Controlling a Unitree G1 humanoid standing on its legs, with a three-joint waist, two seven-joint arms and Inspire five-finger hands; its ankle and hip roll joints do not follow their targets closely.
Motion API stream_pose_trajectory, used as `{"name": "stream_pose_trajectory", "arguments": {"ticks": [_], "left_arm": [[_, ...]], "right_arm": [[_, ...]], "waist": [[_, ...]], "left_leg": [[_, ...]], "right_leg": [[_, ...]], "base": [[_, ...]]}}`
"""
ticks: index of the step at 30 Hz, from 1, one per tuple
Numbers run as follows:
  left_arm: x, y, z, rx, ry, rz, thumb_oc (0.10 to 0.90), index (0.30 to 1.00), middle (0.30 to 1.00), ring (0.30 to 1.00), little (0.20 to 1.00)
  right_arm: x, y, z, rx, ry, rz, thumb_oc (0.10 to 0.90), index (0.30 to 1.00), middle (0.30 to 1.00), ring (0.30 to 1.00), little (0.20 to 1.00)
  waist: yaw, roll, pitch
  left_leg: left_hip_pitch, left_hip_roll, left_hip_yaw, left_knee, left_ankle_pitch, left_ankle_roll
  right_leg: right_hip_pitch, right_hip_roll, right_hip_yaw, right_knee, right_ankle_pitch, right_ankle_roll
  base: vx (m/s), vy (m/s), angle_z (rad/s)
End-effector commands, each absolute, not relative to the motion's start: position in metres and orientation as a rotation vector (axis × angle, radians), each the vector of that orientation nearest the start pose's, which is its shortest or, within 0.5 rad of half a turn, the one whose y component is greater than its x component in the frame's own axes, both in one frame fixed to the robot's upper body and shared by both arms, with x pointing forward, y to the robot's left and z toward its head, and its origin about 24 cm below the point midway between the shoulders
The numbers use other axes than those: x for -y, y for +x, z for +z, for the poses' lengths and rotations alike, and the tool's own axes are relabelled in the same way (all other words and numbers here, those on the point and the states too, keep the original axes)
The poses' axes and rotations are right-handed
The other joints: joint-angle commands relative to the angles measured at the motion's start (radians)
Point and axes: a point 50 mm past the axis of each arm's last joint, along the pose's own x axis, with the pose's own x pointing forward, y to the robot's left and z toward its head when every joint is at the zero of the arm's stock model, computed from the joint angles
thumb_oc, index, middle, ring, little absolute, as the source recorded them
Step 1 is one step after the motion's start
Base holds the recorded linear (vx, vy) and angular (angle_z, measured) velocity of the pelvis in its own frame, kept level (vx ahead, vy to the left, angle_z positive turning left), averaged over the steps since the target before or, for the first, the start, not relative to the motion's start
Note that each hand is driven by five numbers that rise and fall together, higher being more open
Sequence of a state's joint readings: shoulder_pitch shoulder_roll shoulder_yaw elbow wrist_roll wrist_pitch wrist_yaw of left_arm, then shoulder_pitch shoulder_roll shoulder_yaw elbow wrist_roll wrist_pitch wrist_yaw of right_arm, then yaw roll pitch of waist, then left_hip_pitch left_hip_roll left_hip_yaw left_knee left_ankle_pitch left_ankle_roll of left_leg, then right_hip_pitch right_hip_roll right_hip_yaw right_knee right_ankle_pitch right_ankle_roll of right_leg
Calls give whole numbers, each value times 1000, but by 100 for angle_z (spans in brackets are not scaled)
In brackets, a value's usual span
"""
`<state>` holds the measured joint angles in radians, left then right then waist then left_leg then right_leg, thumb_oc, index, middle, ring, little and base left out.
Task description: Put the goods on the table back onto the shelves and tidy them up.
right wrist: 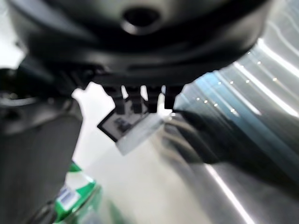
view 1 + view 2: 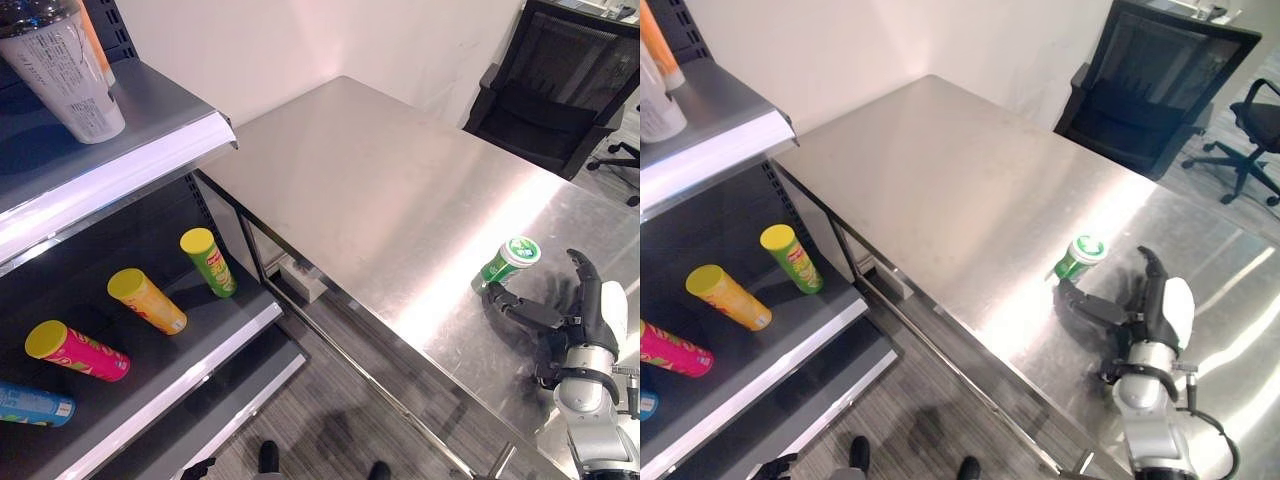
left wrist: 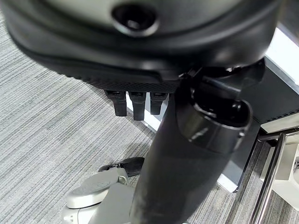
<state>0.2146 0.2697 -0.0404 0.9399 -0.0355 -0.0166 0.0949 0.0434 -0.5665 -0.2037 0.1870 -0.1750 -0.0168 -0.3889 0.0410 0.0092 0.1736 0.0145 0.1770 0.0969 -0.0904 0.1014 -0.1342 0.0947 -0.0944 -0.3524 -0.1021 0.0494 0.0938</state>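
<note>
- My right robot hand [image 2: 580, 320] rests on the desk [image 2: 380, 190], spread wide, holding nothing.
- The green can [image 2: 508, 262] stands upright just past my fingertips (not touching, as far as I can tell).
- Risk: a nudge before closing could tip it over.

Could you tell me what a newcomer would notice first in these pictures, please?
Probably the lone green can standing on the bare steel table, with the right hand open just beside it, thumb and fingers spread. Next, the row of bright tubes on the dark lower shelf to the left: a green tube, a yellow tube and a pink tube, all standing upright.
</note>
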Motion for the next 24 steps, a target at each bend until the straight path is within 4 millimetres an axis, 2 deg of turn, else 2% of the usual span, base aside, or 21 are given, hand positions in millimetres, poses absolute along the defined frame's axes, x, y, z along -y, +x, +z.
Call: {"name": "stream_pose_trajectory", "arguments": {"ticks": [1, 20, 21, 22, 24], "left_arm": [[-260, 82, -144, -1077, 359, 190, 800, 900, 900, 900, 900], [-261, 78, -145, -1086, 360, 192, 800, 900, 900, 900, 900], [-261, 78, -144, -1086, 362, 193, 800, 900, 900, 900, 900], [-261, 78, -145, -1088, 362, 195, 800, 900, 900, 900, 900], [-261, 78, -145, -1089, 364, 195, 800, 900, 900, 900, 900]], "right_arm": [[329, 244, 119, 207, -744, -685, 800, 900, 900, 900, 900], [325, 255, 125, 227, -744, -667, 800, 900, 900, 900, 900], [325, 255, 126, 231, -749, -668, 689, 733, 733, 733, 733], [325, 255, 126, 229, -750, -669, 400, 300, 300, 300, 300], [326, 254, 127, 230, -752, -671, 400, 300, 300, 300, 300]], "waist": [[24, -8, -20], [44, -10, -24], [45, -10, -24], [46, -10, -24], [46, -10, -25]], "left_leg": [[47, 64, 23, 3, -54, -36], [49, 57, 13, 3, -59, -33], [50, 57, 12, 3, -58, -33], [49, 57, 12, 3, -59, -33], [50, 57, 12, 3, -59, -33]], "right_leg": [[29, -46, -14, 15, -66, 62], [38, -50, -22, 15, -67, 63], [39, -51, -23, 15, -68, 63], [40, -51, -25, 15, -68, 63], [41, -51, -25, 15, -69, 62]], "base": [[0, 0, 0], [0, 0, 0], [0, 0, 0], [0, 0, 0], [0, 0, 0]]}}
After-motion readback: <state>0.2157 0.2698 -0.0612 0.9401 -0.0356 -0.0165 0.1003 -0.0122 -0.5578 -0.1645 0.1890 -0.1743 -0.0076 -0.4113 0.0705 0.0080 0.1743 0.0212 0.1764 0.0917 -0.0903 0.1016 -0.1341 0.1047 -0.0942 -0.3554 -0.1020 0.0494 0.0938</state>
